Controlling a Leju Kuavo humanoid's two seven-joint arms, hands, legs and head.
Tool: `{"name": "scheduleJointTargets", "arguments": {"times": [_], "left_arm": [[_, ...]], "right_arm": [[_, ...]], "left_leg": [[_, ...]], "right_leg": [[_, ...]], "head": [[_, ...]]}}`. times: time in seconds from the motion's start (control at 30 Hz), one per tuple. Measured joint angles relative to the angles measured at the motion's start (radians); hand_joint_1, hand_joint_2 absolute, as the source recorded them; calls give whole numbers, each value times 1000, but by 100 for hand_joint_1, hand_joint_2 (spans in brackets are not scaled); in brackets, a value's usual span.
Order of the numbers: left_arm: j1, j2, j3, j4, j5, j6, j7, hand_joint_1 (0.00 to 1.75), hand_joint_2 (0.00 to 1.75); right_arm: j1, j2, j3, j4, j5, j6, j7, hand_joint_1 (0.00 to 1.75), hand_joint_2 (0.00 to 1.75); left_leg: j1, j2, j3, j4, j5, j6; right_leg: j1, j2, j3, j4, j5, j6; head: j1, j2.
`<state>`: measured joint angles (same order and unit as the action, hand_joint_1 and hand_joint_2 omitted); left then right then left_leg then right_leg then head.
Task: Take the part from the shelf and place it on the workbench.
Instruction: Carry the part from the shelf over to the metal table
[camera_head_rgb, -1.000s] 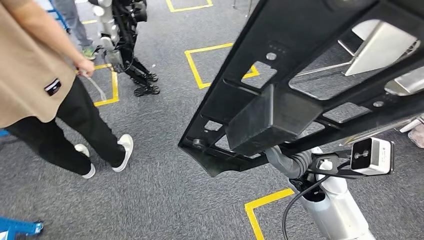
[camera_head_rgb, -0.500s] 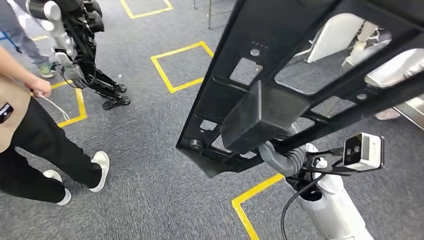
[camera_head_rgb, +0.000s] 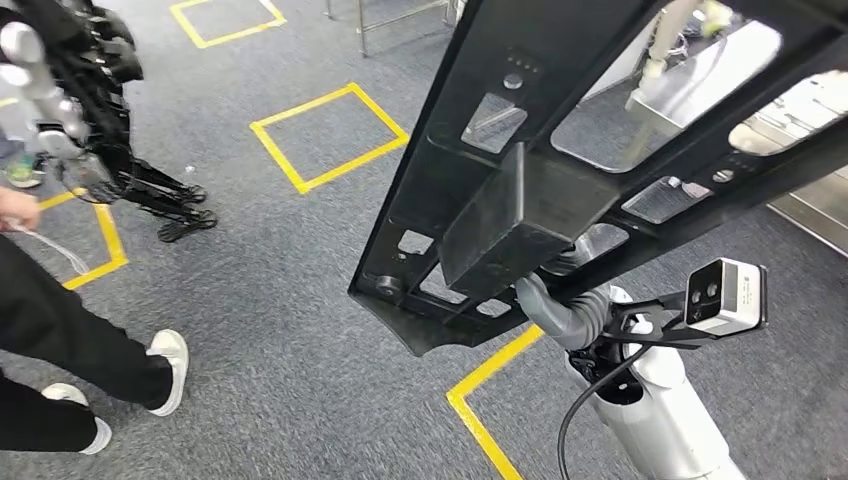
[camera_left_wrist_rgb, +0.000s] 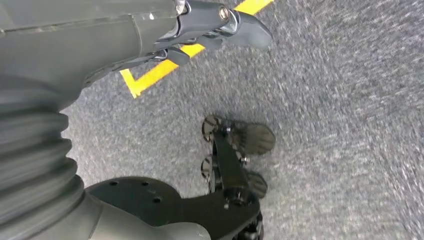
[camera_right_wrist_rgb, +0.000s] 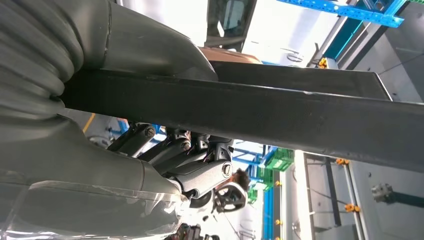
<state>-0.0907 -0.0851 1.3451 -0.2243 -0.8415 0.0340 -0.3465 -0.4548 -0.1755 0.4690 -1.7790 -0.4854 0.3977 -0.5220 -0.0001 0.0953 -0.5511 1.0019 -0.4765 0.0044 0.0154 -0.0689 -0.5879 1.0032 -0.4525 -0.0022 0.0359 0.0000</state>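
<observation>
The right hand (camera_right_wrist_rgb: 165, 165) grips the part (camera_head_rgb: 560, 170), a long black frame with cut-out windows, held up off the carpet (camera_head_rgb: 300, 300); in the right wrist view its bar lies clamped between thumb and fingers. From the hand, the long axis runs up and away to the robot's right, while the rounded end hangs just ahead of and below the grip. The left hand (camera_left_wrist_rgb: 210, 22) hangs released, fingers loosely apart over the carpet, holding nothing. To carry well I would keep the grip firm near the middle box, the frame level, and swing it slowly, since a person (camera_head_rgb: 60, 330) stands to the left
</observation>
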Motion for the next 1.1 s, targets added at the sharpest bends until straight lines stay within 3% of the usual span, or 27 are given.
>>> {"name": "scheduleJointTargets", "arguments": {"times": [0.07, 0.13, 0.2, 0.23, 0.27, 0.3, 0.37, 0.43, 0.5, 0.57, 0.63, 0.7, 0.77, 0.8, 0.83, 0.87, 0.93, 1.0, 1.07, 1.1], "left_arm": [[-2, 0, 0, 0, 0, 0, -1, 0, 175], [-2, 0, 0, 0, -1, 0, -4, 0, 175], [2, -1, 0, 0, -1, 0, -8, 0, 175], [4, -1, 0, 0, 0, 0, -9, 0, 175], [7, -1, 0, 0, 1, 0, -10, 0, 175], [8, -1, 0, 0, 3, 0, -10, 0, 175], [9, 0, 0, 0, 9, 1, -12, 0, 175], [8, 0, 1, 0, 13, 1, -13, 0, 175], [7, 1, 3, 0, 16, 0, -13, 0, 175], [4, 0, 4, 0, 17, -1, -11, 0, 175], [1, -1, 4, 0, 18, -2, -10, 0, 175], [1, -1, 5, 0, 18, -3, -9, 0, 175], [4, -1, 6, 0, 19, -3, -8, 0, 175], [4, -1, 7, 0, 20, -4, -8, 0, 175], [3, -1, 7, 0, 20, -6, -7, 0, 175], [2, -1, 7, 0, 19, -8, -7, 0, 175], [1, -1, 7, 0, 14, -13, -6, 0, 175], [0, -1, 7, 0, 12, -16, -4, 0, 175], [-2, -2, 7, 0, 10, -18, -3, 0, 175], [-2, -1, 7, 0, 9, -18, -2, 0, 175]], "right_arm": [[0, 0, 4, -2, 2, 0, 1, 175, 175], [-2, 0, 7, -5, 3, 3, 0, 175, 175], [-6, 2, 14, -5, 3, 10, -2, 175, 175], [-7, 2, 18, -4, 3, 13, -2, 175, 175], [-7, 3, 21, -3, 4, 15, -3, 175, 175], [-7, 3, 24, -2, 4, 17, -3, 175, 175], [-9, 3, 28, -2, 3, 19, -5, 175, 175], [-15, 3, 32, -2, 0, 19, -4, 175, 175], [-21, 3, 36, -1, -7, 19, -1, 175, 175], [-27, 2, 38, 0, -16, 21, 2, 175, 175], [-40, 0, 36, 3, -29, 26, 4, 175, 175], [-56, -2, 35, 8, -40, 31, 6, 175, 175], [-62, -2, 35, 14, -45, 32, 8, 175, 175], [-62, -2, 35, 17, -48, 31, 10, 175, 175], [-64, -3, 35, 19, -51, 28, 14, 175, 175], [-68, -4, 35, 21, -56, 22, 19, 175, 175], [-79, -5, 33, 21, -66, 8, 30, 175, 175], [-88, -6, 31, 21, -73, -1, 34, 175, 175], [-87, -9, 29, 21, -77, -4, 35, 175, 175], [-87, -11, 28, 21, -78, -4, 35, 175, 175]], "left_leg": [[1, 9, 5, 0, -5, -11], [3, -31, -11, 46, -37, -21], [7, -79, -71, 174, -100, -29], [8, -86, -107, 244, -127, -32], [9, -88, -132, 289, -136, -34], [11, -88, -140, 296, -124, -36], [15, -100, -101, 195, -49, -37], [21, -140, -45, 68, 3, -35], [22, -161, -25, 24, 5, -27], [22, -143, -24, 18, 7, -13], [24, -121, -20, 9, 12, 1], [22, -98, -19, 4, 12, 9], [19, -74, -18, 5, 10, 12], [19, -62, -18, 5, 9, 12], [19, -51, -16, 5, 7, 11], [18, -41, -12, 5, 5, 9], [15, -22, -5, 6, -1, 3], [11, -5, 0, 6, -6, -7], [9, 14, 5, 2, -9, -18], [10, 9, 6, 8, -16, -22]], "right_leg": [[-4, 23, 1, -8, 5, -6], [-13, 45, 9, -20, 11, -13], [-18, 67, 12, -23, 12, -17], [-18, 79, 12, -22, 12, -18], [-18, 92, 12, -20, 11, -19], [-19, 106, 13, -18, 10, -18], [-21, 133, 14, -10, 5, -13], [-21, 158, 9, 3, -2, -4], [-22, 178, 0, 11, -3, 6], [-26, 191, -7, 11, -1, 18], [-24, 156, -25, 46, -23, 28], [-23, 99, -81, 160, -81, 36], [-26, 80, -143, 282, -123, 42], [-28, 77, -153, 299, -119, 43], [-28, 74, -142, 274, -96, 42], [-28, 65, -110, 212, -60, 40], [-18, 18, -36, 65, -5, 26], [-6, -7, -8, 4, 7, 13], [-6, 17, -9, -1, 10, 4], [-10, 28, -6, -6, 12, -1]], "head": [[-1, 0], [-3, 0], [-9, 0], [-12, 0], [-13, 0], [-13, 0], [-13, 0], [-14, 0], [-17, 0], [-18, 0], [-11, 0], [-2, 0], [0, 0], [0, 0], [0, 0], [0, 0], [0, 0], [-1, 0], [-1, 0], [-2, 0]]}}
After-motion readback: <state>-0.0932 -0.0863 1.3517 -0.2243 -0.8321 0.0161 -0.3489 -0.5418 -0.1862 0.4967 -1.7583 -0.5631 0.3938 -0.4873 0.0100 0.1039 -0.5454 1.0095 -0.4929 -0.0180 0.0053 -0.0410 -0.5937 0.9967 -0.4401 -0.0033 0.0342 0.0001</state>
